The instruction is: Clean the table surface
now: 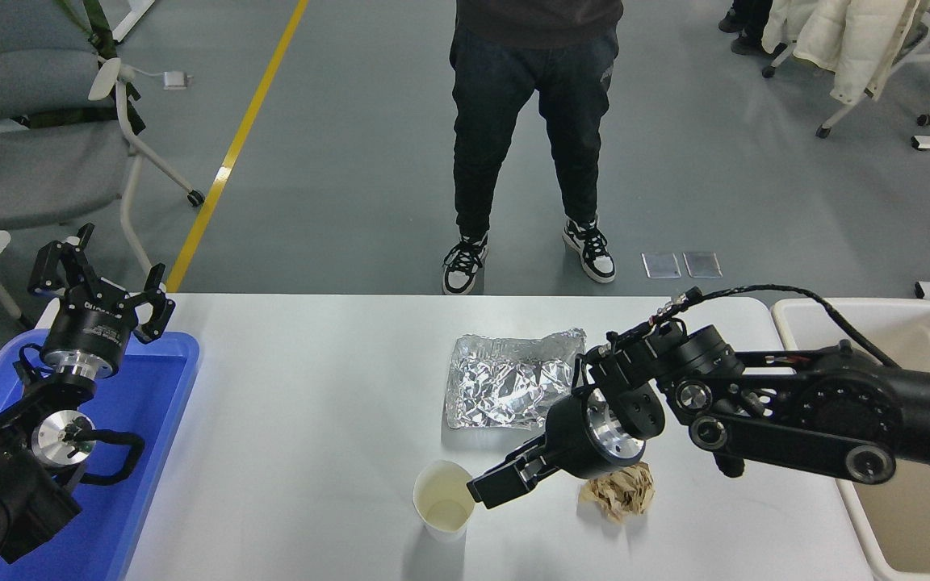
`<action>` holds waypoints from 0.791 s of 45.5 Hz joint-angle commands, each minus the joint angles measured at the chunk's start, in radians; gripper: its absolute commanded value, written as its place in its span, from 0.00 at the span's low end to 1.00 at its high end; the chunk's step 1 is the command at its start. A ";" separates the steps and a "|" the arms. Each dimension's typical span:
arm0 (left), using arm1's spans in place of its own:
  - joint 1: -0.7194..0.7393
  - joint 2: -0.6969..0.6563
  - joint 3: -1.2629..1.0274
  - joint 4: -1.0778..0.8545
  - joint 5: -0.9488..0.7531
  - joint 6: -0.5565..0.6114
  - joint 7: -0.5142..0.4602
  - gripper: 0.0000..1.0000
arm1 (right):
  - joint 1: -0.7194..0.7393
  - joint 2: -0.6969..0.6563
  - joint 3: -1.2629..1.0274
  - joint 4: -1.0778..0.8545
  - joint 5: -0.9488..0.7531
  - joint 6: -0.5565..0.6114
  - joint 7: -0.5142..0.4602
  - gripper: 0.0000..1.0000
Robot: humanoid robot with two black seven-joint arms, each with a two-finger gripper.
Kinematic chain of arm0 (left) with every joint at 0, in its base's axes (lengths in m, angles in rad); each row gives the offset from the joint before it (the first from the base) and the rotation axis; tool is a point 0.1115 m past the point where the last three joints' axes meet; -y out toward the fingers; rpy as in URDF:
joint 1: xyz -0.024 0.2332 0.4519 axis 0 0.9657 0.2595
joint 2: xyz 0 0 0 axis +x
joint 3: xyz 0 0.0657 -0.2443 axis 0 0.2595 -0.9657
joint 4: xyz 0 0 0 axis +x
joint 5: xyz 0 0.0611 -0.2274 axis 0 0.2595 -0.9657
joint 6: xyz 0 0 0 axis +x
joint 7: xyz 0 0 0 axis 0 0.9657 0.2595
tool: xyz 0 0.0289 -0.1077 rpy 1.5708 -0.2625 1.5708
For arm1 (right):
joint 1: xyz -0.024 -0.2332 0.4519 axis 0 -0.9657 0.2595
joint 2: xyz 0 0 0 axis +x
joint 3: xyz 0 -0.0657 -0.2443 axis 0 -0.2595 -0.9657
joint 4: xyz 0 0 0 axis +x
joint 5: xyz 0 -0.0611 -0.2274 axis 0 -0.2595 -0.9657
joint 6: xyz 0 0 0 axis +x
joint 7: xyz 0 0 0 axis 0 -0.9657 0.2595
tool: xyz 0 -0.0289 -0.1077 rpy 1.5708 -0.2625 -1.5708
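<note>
White desk [312,420] in the middle, wide and flat, filling most of the lower half. On it, three bits of rubbish close together near the middle. Shiny crumpled foil [505,386] lying flat, farthest from the camera. Small paper cup [444,499] standing upright, open at the top, near the front edge. Brown crumpled paper ball [622,492] to the right of the cup, partly hidden under the black arm.

Right arm reaching in from the right edge, low over the desk, stretched across toward the cup. Right pincer [491,488] pointing down and to the left, tip just beside the rim of the cup, maybe touching it, hard to tell. Fingers are wide open, holding nothing. Round wrist of that arm sitting over the near corner of the foil and above the paper ball.

Left arm parked at the lower left over a blue tray [154,420] at the desk's left end. Left pincer [102,282] pointing up and away, fingers spread, holding nothing.

Beige bin [909,524] at the right end of the desk, just beside it.

Person [534,137] standing at the far side, only the bottom of a dark grey top, dark trousers and black-and-white shoes in view. Grey chair [37,153] at the top left on the floor, beside a yellow line [239,137].
</note>
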 commanded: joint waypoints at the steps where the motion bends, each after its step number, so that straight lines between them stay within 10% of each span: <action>1: 0.000 0.000 0.000 -0.001 0.000 0.000 0.000 1.00 | -0.050 0.076 -0.009 -0.115 -0.001 -0.012 -0.079 0.99; 36: 0.000 0.000 0.000 -0.001 0.000 0.000 0.000 1.00 | -0.036 0.280 0.031 -0.241 0.289 -0.041 -0.287 0.99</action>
